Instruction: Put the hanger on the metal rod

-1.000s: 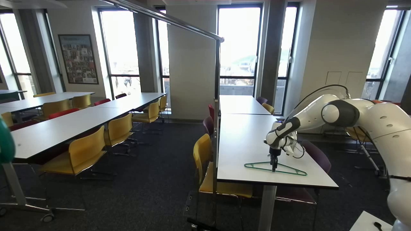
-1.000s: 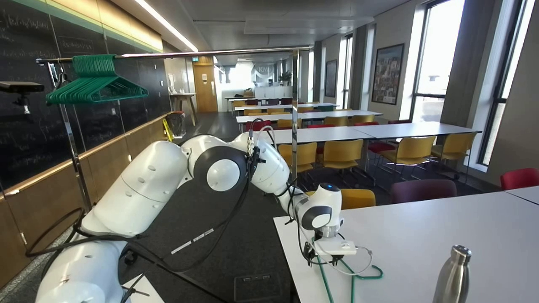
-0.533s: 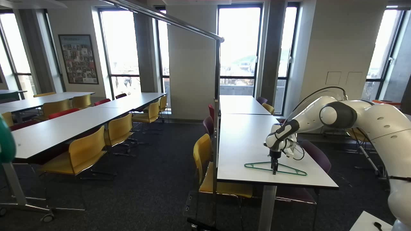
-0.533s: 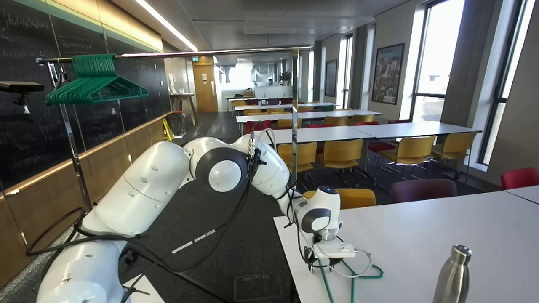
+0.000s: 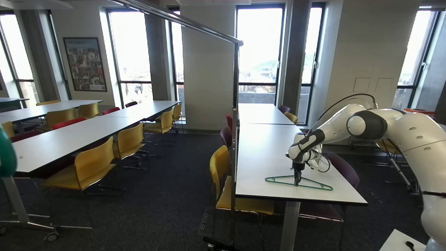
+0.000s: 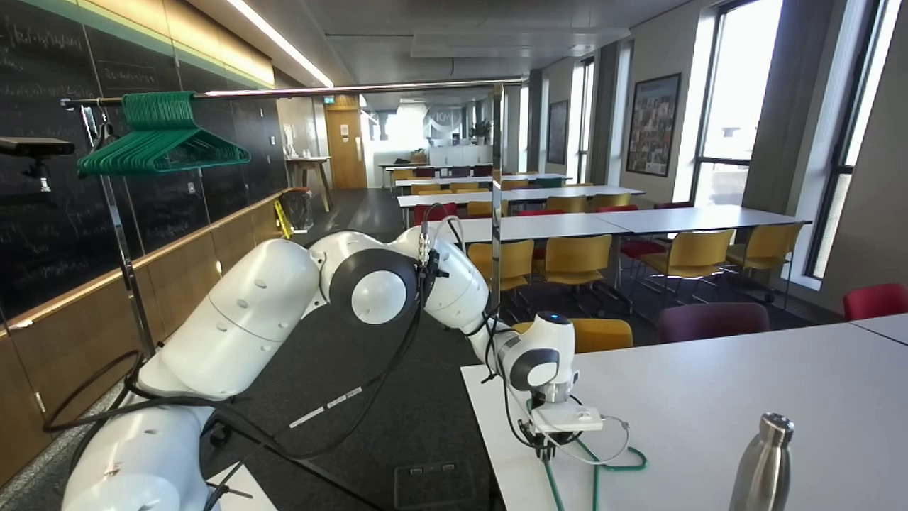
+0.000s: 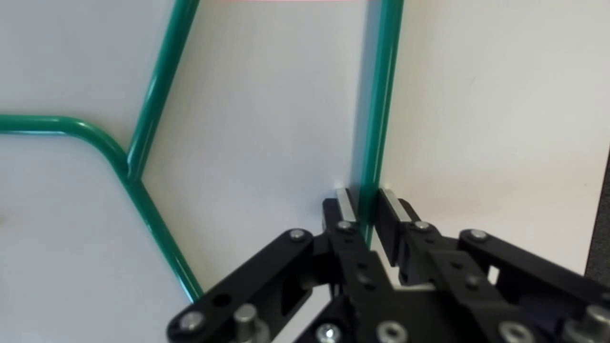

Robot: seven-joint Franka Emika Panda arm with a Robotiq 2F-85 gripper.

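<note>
Pinching, the tool point(image 7: 368, 204) has the hanger point(image 7: 380, 109) by one edge on the table point(image 7: 476, 124); lifting could swivel it, its bulk being toward the wrist view's nine o'clock. The metal rod point(image 6: 418, 86) lies toward eleven o'clock in an exterior view.

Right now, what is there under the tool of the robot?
Under the tool, I see the green clothes hanger: its long straight side runs between the jaws, with the white table below. In the wrist view, the tool's body covers where that side continues.

Classroom-like room: chalked blackboard point(image 6: 42, 234), long white tables point(image 5: 90, 130), rows of yellow chairs point(image 5: 130, 141).
</note>
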